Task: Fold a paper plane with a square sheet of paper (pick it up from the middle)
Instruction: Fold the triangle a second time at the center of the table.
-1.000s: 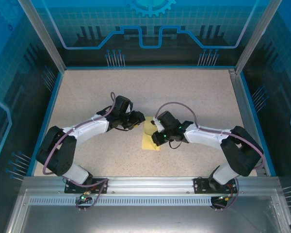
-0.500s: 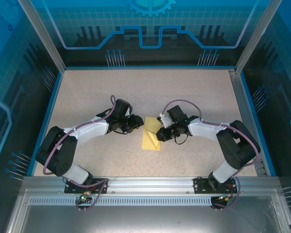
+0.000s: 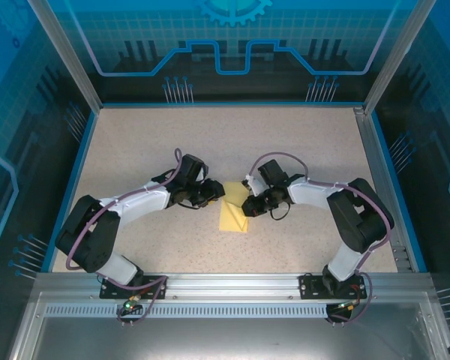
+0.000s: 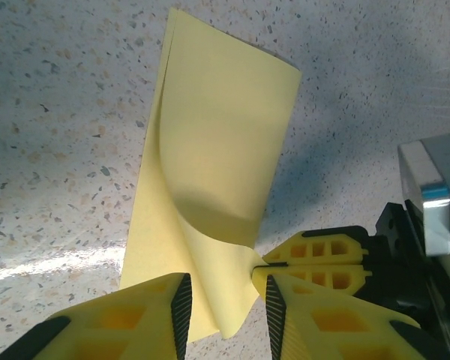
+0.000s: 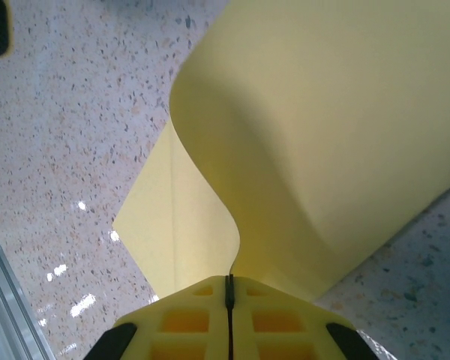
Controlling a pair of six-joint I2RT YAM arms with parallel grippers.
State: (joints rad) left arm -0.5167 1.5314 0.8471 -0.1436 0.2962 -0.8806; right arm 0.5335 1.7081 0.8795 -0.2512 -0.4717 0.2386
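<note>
The square sheet of paper [image 3: 234, 215] is plain yellow and lies doubled over as a narrow rectangle on the speckled table, not shaped as a paper plane. My right gripper [image 5: 229, 279] is shut on the edge of its upper layer [image 5: 322, 150], which curls up off the lower layer [image 5: 172, 217]. My left gripper [image 4: 225, 289] is open, its fingers standing on either side of the paper's near corner [image 4: 210, 300]. The right gripper's yellow fingers [image 4: 322, 251] touch the paper's edge just beside my left fingers. From above, the left gripper [image 3: 217, 193] and right gripper [image 3: 246, 208] face each other across the sheet.
Blue walls and metal posts [image 3: 64, 52] ring the speckled table [image 3: 232, 142]. An aluminium rail [image 3: 232, 289] carries both arm bases at the near edge. Open tabletop stretches behind and to both sides of the arms.
The right gripper has drawn back a little to the right, pulling the upper layer's edge up. More of the yellow paper shows. The left gripper's jaws have narrowed a little.
</note>
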